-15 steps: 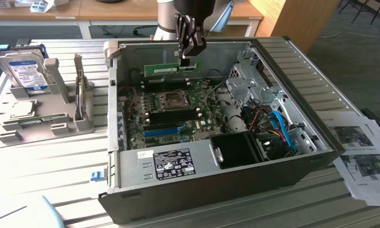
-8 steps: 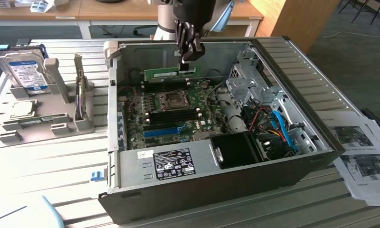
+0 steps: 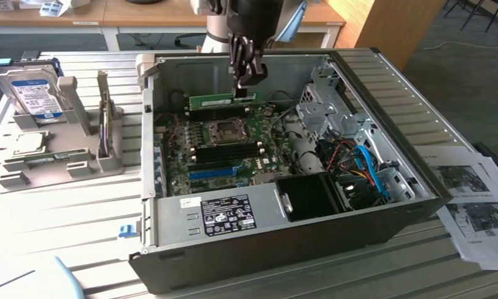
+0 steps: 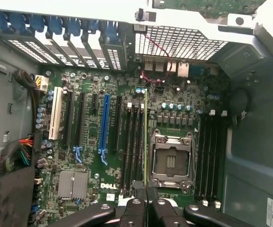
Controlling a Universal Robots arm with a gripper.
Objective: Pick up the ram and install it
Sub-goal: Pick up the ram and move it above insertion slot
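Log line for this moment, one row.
gripper: shut on ram | ram: inside computer case, over motherboard | seated: cannot tell

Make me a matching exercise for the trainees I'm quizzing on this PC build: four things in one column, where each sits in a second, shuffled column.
Things:
1. ram
2. hard drive
3. CPU socket
4. printed sheets

Places:
A. on the table, at the exterior view's right of the case
B. in the gripper, above the motherboard
C. upright in the grey holder, at the exterior view's left
D. on the motherboard, between two banks of memory slots

Pairs: 1-B, 2-C, 3-D, 4-A.
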